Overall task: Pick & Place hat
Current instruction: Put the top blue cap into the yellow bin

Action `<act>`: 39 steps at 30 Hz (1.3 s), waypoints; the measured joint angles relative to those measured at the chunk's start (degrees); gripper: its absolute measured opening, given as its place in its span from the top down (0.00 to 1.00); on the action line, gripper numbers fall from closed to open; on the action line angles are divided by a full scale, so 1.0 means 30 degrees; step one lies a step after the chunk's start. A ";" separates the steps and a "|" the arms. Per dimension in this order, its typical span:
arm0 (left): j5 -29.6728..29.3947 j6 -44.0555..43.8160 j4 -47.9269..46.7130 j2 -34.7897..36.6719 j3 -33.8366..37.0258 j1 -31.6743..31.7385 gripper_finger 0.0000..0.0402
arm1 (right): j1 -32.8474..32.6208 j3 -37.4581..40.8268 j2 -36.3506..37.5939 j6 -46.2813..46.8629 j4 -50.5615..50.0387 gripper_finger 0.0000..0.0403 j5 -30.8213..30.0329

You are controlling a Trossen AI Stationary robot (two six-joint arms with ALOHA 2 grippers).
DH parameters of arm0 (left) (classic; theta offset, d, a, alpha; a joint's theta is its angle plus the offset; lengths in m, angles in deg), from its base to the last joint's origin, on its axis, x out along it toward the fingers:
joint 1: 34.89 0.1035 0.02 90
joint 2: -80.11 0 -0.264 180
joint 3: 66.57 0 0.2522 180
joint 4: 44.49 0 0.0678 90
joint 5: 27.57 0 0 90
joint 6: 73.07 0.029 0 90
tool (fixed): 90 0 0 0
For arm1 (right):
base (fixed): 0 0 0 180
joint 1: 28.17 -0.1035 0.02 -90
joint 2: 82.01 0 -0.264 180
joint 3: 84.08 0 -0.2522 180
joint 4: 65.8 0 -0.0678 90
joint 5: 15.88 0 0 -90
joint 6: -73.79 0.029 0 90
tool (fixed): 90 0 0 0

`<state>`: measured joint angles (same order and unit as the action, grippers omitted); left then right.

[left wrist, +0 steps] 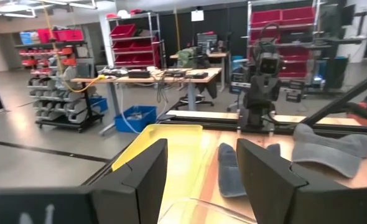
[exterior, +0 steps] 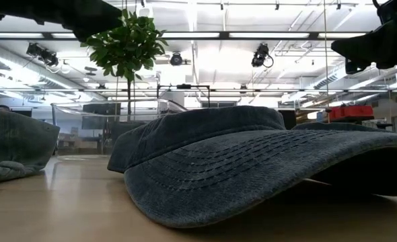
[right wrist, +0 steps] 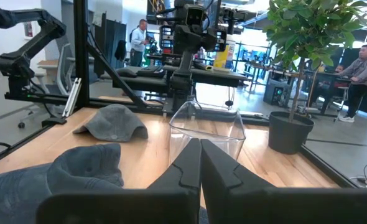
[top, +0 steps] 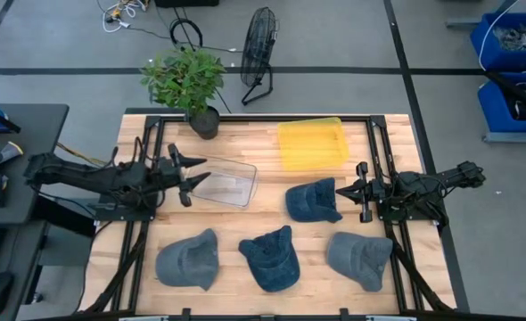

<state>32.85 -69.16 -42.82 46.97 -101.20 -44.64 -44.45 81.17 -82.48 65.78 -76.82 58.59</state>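
Just beside the right gripper [top: 341,191], clenched empty, sits a hat [top: 313,200]; descending shut would shove it aside. Left gripper [top: 188,175] hovers spread over the clear bin [top: 227,185].

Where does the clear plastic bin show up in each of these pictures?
High view: clear bin, centre-left, beside the left end effector.
Low view: behind the hats, left of centre.
Left wrist: bottom edge.
Right wrist: centre.
Shared landmark: potted plant, except in the left wrist view.
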 joint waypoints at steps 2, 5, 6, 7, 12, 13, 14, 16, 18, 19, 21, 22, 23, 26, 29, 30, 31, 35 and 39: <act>-0.0139 0.0070 0.0129 -0.0153 -0.0047 0.0000 0.51 | -0.0004 -0.0004 0.0000 0.0007 0.0007 0.98 0.0000; -0.0260 0.0070 0.0127 -0.0240 -0.0054 0.0015 0.51 | 0.0001 -0.0001 0.0005 -0.0001 0.0005 0.98 0.0000; -0.0298 0.0069 0.0144 -0.0226 -0.0054 0.0015 0.51 | -0.0002 -0.0002 0.0002 0.0005 0.0007 0.98 0.0000; -0.0365 0.0063 0.0149 -0.0221 -0.0054 0.0015 0.51 | -0.0004 0.0000 0.0007 0.0007 0.0000 0.98 0.0000; -0.0454 -0.0088 0.0137 -0.0221 -0.0054 0.0022 0.51 | -0.0004 -0.0004 0.0001 0.0005 0.0007 0.98 0.0000; -0.0447 -0.0088 0.0112 -0.0221 -0.0054 0.0022 0.51 | -0.0004 0.0001 0.0007 0.0004 0.0002 0.98 0.0000; -0.0447 -0.0090 0.0063 -0.0221 -0.0054 0.0022 0.51 | -0.0002 -0.0002 0.0000 -0.0001 0.0000 0.98 0.0000; -0.0446 -0.0186 0.0002 -0.0221 -0.0054 0.0022 0.51 | -0.0004 0.0004 0.0003 0.0002 0.0005 0.98 0.0000; -0.0447 -0.0609 -0.0078 -0.0221 -0.0054 0.0022 0.51 | 0.0002 0.0000 0.0003 0.0003 0.0004 0.98 0.0000; -0.0446 -0.0759 -0.0212 -0.0221 -0.0054 0.0022 0.51 | -0.0004 -0.0003 0.0000 0.0000 0.0007 0.98 0.0000; -0.0405 -0.1198 -0.0659 -0.0221 -0.0054 0.0001 0.51 | 0.0001 0.0001 0.0000 -0.0001 0.0003 0.98 0.0000; -0.0274 -0.1462 -0.0983 -0.0214 -0.0054 -0.0029 0.51 | -0.0004 -0.0004 0.0004 0.0004 0.0007 0.98 0.0000; -0.0103 -0.1668 -0.1348 -0.0221 -0.0054 -0.0051 0.51 | -0.0002 -0.0004 0.0005 0.0003 0.0004 0.98 0.0000; 0.0333 -0.2316 -0.2160 -0.0221 -0.0054 -0.0073 0.51 | -0.0003 -0.0002 0.0000 0.0007 0.0007 0.98 0.0000; 0.0931 -0.2586 -0.2430 -0.0221 -0.0054 -0.0073 0.51 | -0.0004 -0.0003 0.0000 0.0814 0.0006 0.98 0.0033; 0.1064 -0.2583 -0.2428 -0.0221 -0.0054 -0.0073 0.51 | -0.0012 0.0001 0.0003 0.2014 0.0010 0.98 0.0098; 0.1191 -0.2589 -0.2409 -0.0221 -0.0054 -0.0074 0.51 | -0.0012 0.0001 0.0003 0.3291 0.0048 0.98 0.0181; 0.1302 -0.2589 -0.2415 -0.0221 -0.0054 -0.0080 0.51 | -0.0004 0.0004 0.0007 0.5306 0.0837 0.98 -0.0563; 0.1297 -0.2592 -0.2415 -0.0221 -0.0054 -0.0080 0.51 | -0.0004 -0.0004 0.0000 0.4900 0.1357 0.98 -0.0663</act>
<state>36.74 -76.93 -50.07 46.31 -101.36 -44.88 -44.46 81.16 -82.48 80.48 -72.75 56.60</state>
